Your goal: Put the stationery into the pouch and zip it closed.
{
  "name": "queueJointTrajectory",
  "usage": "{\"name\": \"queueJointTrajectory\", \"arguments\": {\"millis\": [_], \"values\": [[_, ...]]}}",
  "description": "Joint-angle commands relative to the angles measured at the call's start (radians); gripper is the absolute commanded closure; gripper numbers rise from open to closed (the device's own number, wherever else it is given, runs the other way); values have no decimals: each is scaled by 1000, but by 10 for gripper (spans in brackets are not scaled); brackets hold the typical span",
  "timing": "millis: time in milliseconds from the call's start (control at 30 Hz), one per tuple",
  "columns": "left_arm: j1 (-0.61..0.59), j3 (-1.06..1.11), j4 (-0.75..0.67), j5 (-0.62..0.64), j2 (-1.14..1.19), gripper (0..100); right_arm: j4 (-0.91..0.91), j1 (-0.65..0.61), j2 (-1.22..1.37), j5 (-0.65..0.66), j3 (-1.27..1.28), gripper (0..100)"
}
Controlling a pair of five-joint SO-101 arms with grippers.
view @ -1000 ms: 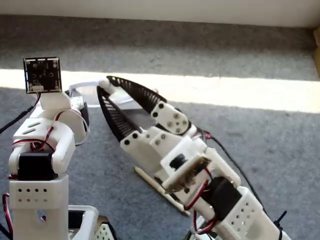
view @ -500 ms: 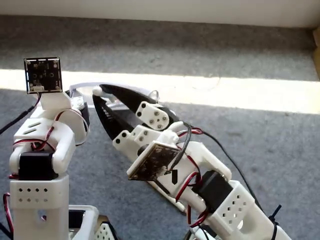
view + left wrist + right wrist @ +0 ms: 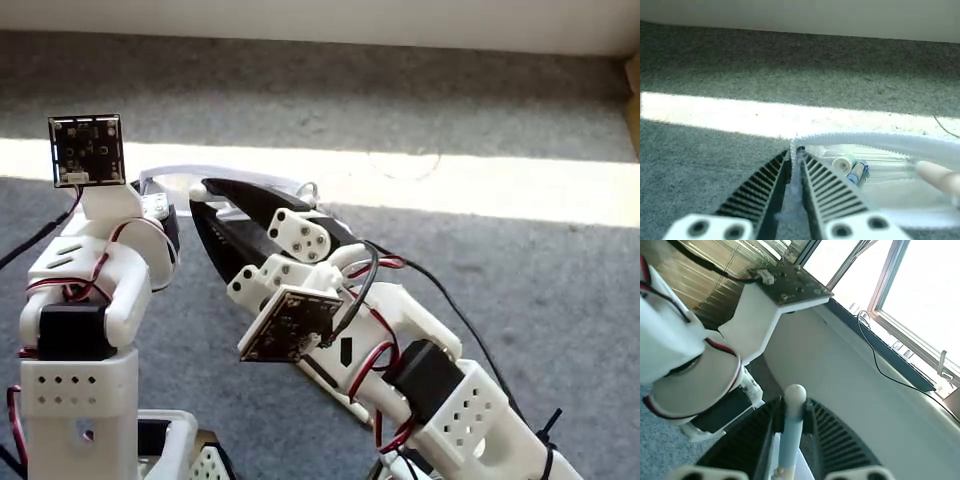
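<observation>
A: What's just changed?
B: A second ago the right gripper (image 3: 198,196) already had its fingers closed on the pen. They're still clamped on the pen (image 3: 790,435), and the wrist has rolled over. I'd say the grab is done and feeding it in is the step in hand.
A: Which way does the pen point?
B: Its long axis runs along the fingers, with the rounded cream end out past the tips, aimed at the left arm's end of the pouch (image 3: 880,140).
A: And the pouch?
B: It lies on the carpet (image 3: 500,130), stretched along the sunlit strip, mouth unzipped, with small pieces (image 3: 844,162) already inside. The left gripper (image 3: 795,154) has its fingers pinched together on the pouch's end. Whether the pen's tip has passed the rim, I can't tell.
</observation>
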Motion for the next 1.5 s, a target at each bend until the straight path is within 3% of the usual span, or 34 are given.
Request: {"name": "queueJointTrajectory", "arguments": {"millis": [0,100,733,1067,1467], "values": [[-10,54,-2,-2,35,989,7,-2,-1,6,-12,936],[-10,54,-2,-3,35,989,44,-2,-1,5,-12,892],[-10,54,-2,-3,35,989,58,-1,-2,9,-15,890],[-10,54,-2,-2,35,989,533,13,97,3,-400,890],[-10,56,-2,0,35,989,811,12,117,2,-535,890]]}}
